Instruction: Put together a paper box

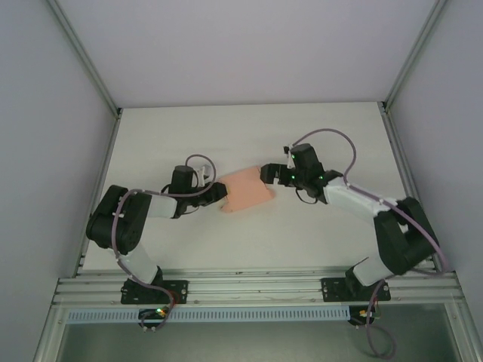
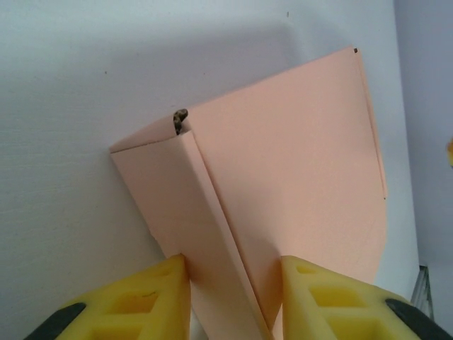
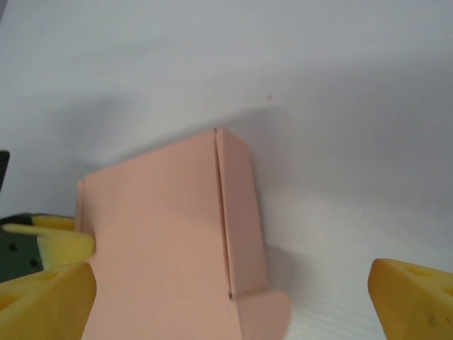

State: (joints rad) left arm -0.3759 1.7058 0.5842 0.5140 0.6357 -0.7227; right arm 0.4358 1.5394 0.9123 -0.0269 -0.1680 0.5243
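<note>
The salmon-pink paper box (image 1: 245, 194) lies partly folded on the white bench (image 1: 249, 136), about midway between the two arms. The left hand (image 1: 217, 192) meets its left edge. In the left wrist view, the left hand (image 2: 233, 287) is clamped on a raised, folded panel of the paper box (image 2: 297, 177), with its yellow fingers (image 2: 166, 297) pressed against either side of the fold. The right hand (image 1: 268, 175) sits at the card's upper right corner. In the right wrist view, the right hand (image 3: 230, 304) is spread wide apart. The paper box (image 3: 156, 234) lies between its tips, close to the left one and well apart from the right one, with a narrow side flap creased along its right edge.
</note>
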